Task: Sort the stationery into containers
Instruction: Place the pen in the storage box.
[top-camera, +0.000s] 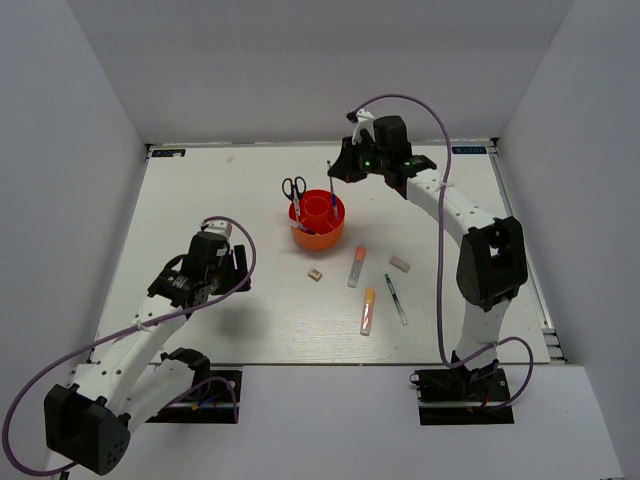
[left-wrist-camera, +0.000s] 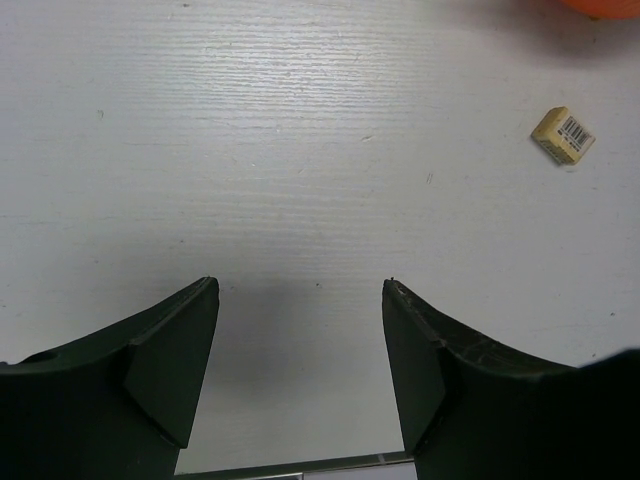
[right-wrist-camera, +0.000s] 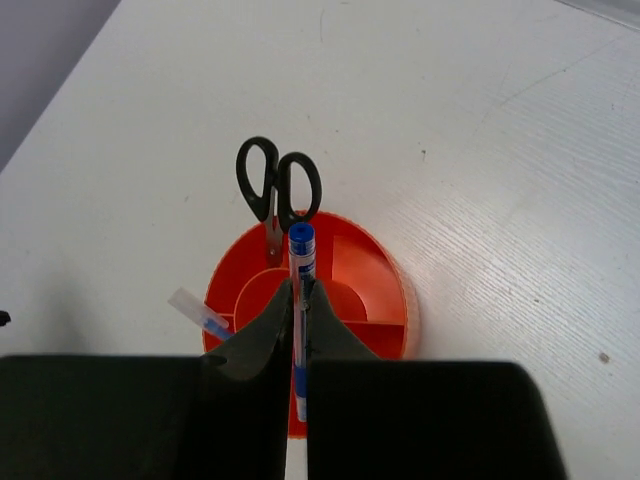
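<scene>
**Table layout, seen from above**

The desk organiser (top-camera: 318, 222) stands mid-table. The scissors (top-camera: 294, 188) stand in its far-left part, handles up, and a leaning pen (right-wrist-camera: 200, 312) rests at its left rim. The right gripper (right-wrist-camera: 298, 300) holds an upright pen (top-camera: 331, 180) over the organiser. In front of the organiser lie, from left to right, a small block (top-camera: 314, 273), two marker sticks (top-camera: 357, 267) (top-camera: 368, 311), a loose pen (top-camera: 396, 298) and an eraser (top-camera: 399, 264).
</scene>
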